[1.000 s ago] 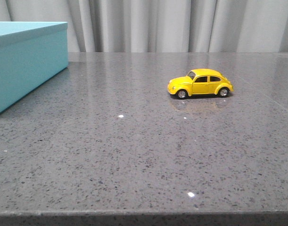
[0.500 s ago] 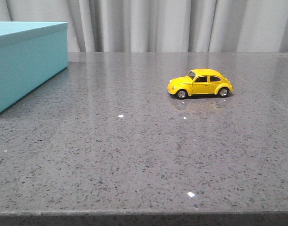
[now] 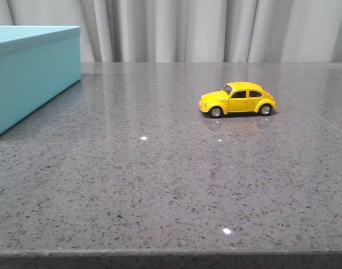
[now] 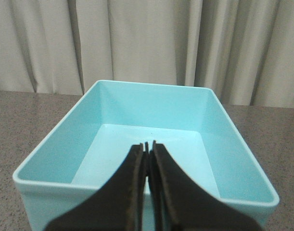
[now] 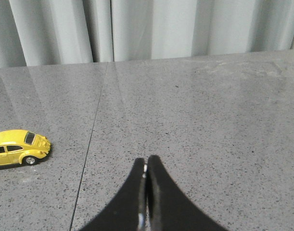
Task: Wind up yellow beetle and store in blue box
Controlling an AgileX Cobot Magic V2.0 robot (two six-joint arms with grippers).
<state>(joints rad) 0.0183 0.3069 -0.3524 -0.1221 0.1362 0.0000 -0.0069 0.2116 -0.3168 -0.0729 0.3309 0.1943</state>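
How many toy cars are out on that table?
1. The yellow beetle stands alone on its wheels on the grey table, right of centre, well apart from the blue box at the far left. The box has no car inside.

From the front we look low and forward over the grey table (image 3: 159,185). Our left wrist camera looks down close into the blue box (image 4: 147,139). Our right wrist camera shares the yellow beetle (image 5: 19,147) with the front view, there at 2 o'clock (image 3: 238,99).
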